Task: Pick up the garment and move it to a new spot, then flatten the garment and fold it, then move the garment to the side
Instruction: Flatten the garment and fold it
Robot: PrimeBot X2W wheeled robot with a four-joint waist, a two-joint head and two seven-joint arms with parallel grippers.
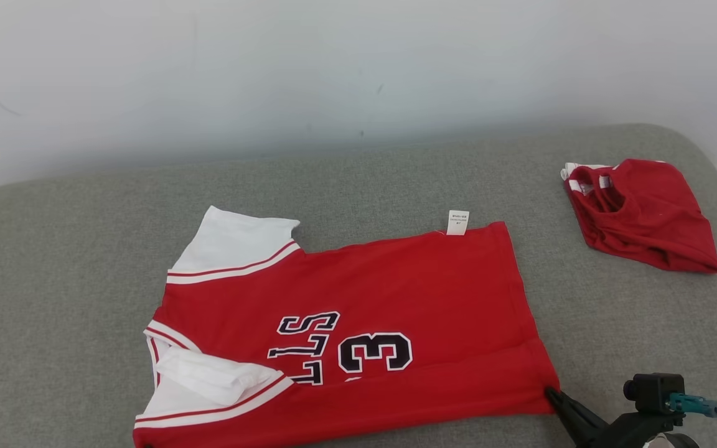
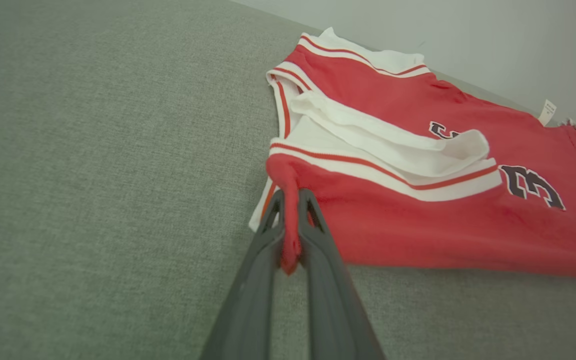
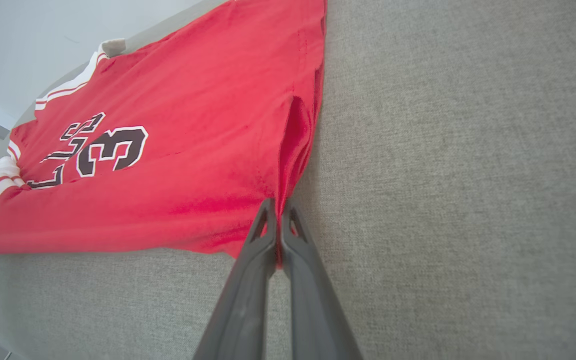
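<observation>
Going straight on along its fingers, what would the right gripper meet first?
The red jersey itself: the right gripper is shut on its hem corner, and the cloth rises in a fold directly ahead, probably before any grey cushion.

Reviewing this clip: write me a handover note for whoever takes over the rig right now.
Left gripper: shut on the near sleeve-end corner of the jersey.
Right gripper: shut on the near hem corner.
Things: the jersey is spread print-up on the grey cushion, with the near white sleeve flopped onto the chest. A second red garment lies bunched at the far right.
Done: the jersey is laid out, mostly flat.
Left: smooth the sleeve, fold the jersey, move it to the side.
</observation>
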